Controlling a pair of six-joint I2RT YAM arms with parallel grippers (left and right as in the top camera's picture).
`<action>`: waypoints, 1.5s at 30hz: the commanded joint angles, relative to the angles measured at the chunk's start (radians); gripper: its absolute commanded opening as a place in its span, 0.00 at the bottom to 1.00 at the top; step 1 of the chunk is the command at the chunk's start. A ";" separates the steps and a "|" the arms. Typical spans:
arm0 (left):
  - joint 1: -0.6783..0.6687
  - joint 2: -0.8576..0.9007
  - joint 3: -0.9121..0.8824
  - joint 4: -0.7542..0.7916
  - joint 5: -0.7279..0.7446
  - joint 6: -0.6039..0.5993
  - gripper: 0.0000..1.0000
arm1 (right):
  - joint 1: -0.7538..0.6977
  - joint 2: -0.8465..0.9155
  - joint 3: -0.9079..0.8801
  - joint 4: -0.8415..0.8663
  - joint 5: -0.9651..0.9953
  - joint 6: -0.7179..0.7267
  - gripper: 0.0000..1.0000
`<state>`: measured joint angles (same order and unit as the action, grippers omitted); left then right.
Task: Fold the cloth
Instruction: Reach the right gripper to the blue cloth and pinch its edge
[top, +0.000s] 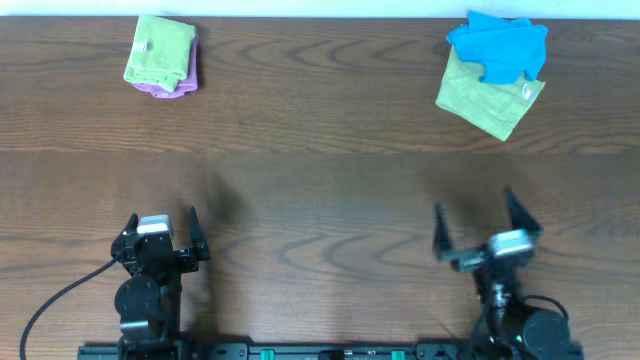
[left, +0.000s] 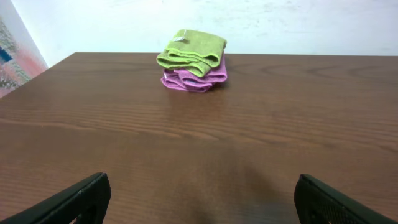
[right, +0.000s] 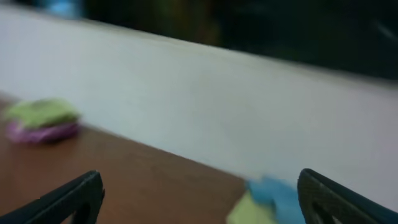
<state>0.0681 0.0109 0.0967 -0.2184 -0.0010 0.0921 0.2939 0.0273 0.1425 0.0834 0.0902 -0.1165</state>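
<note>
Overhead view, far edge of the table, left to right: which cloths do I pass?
Folded lime-green cloth stacked on the purple cloth → blue cloth, crumpled, lying on a second lime-green cloth.

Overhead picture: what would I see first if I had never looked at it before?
The bright blue cloth pops out first, crumpled at the far right corner of the table, lying partly on a lime-green cloth. At the far left sits a neat little stack, a green cloth on a purple cloth. Near the front edge, the left gripper and right gripper stand open and empty.
</note>
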 joint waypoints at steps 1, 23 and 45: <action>-0.005 -0.005 -0.030 -0.007 -0.009 -0.010 0.95 | -0.009 0.079 0.000 0.033 0.261 0.205 0.99; -0.005 -0.005 -0.030 -0.007 -0.009 -0.010 0.95 | -0.398 1.626 0.764 0.531 -0.363 0.439 0.99; -0.005 -0.005 -0.030 -0.007 -0.009 -0.010 0.96 | -0.386 2.161 1.545 -0.447 -0.030 0.183 0.99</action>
<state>0.0681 0.0109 0.0944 -0.2119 -0.0006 0.0853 -0.0940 2.1563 1.6562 -0.3477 -0.0246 0.1459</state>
